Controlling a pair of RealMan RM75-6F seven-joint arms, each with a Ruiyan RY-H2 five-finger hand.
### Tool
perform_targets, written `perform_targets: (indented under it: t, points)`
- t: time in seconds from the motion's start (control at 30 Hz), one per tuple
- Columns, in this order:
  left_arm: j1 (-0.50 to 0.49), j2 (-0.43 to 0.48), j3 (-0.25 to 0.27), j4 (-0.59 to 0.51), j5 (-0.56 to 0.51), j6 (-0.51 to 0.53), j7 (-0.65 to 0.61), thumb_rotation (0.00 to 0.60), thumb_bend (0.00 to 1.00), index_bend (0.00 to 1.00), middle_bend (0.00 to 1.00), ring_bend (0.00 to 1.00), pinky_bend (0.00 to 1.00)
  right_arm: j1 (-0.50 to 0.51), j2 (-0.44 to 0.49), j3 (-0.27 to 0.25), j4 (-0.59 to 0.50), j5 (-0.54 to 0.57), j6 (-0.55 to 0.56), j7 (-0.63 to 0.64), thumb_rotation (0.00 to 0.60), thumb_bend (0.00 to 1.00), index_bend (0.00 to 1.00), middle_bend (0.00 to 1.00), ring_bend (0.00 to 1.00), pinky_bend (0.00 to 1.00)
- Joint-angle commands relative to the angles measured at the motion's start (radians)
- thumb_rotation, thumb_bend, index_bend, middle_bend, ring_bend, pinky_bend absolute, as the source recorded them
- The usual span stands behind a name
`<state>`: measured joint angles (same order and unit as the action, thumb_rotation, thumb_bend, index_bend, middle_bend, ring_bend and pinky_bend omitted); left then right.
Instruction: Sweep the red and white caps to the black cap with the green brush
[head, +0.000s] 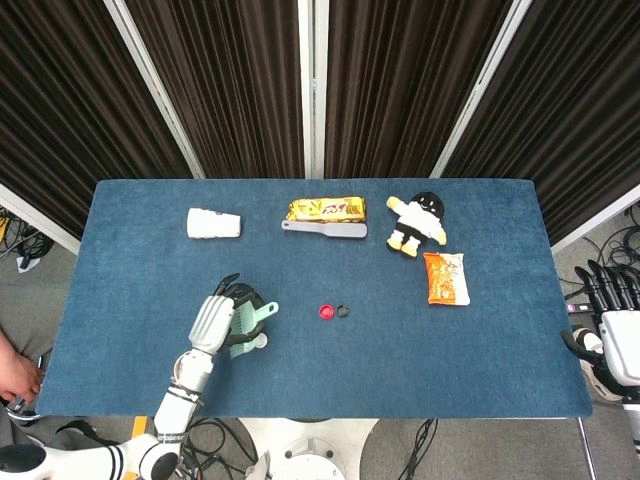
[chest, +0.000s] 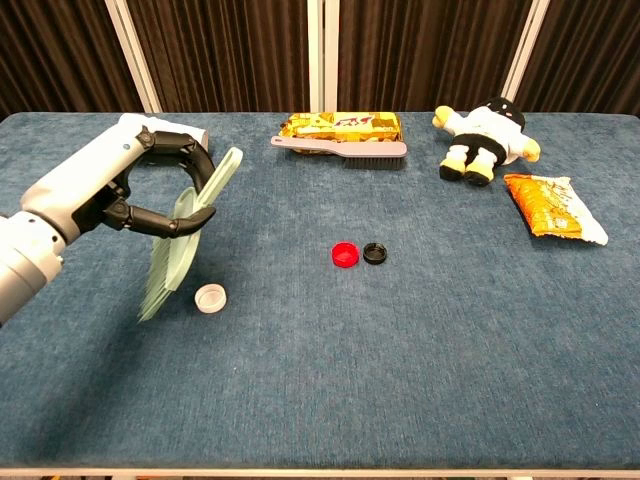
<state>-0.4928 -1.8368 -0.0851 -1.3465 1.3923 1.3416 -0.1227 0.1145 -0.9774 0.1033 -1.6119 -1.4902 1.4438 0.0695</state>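
Left hand (chest: 120, 190) grips green brush (chest: 185, 235), tilted, bristles just beside white cap (chest: 210, 297) nr table's (chest: 420, 380) front-left. Red cap (chest: 345, 254) just beside black cap (chest: 375, 253) mid-table. Right hand (head: 612, 318) off right edge, fingers apart, holding nothing.

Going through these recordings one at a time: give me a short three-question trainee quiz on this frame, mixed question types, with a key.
1. True or false: the red cap sits right beside the black cap.
2. Which robot hand holds the green brush? A) left B) right C) neither
3. Fill in: the brush's bristle end is just to the ____ of the white cap in the chest view.

Key:
1. True; the two lie side by side, red on the left.
2. A; the left robot hand grips the brush, while the right robot hand is off the table edge.
3. left
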Motion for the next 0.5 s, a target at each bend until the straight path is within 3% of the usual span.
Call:
perform_targets:
  t: [0.03,0.5]
  points:
    - [0.007,-0.006,-0.004,-0.007,-0.008,-0.01,0.011,0.6,0.45,0.52,0.55,0.3,0.12,0.002,-0.002,0.0,0.001,0.001,-0.001,0.001,0.6,0.16,0.0,0.01,0.0,0.0]
    - [0.004,-0.141,-0.019,0.099,0.011,-0.034,0.041,0.6,0.46,0.53,0.55,0.3,0.12,-0.008,-0.001,-0.005,0.004,0.008,0.009,0.008,0.6,0.16,0.0,0.01,0.0,0.0]
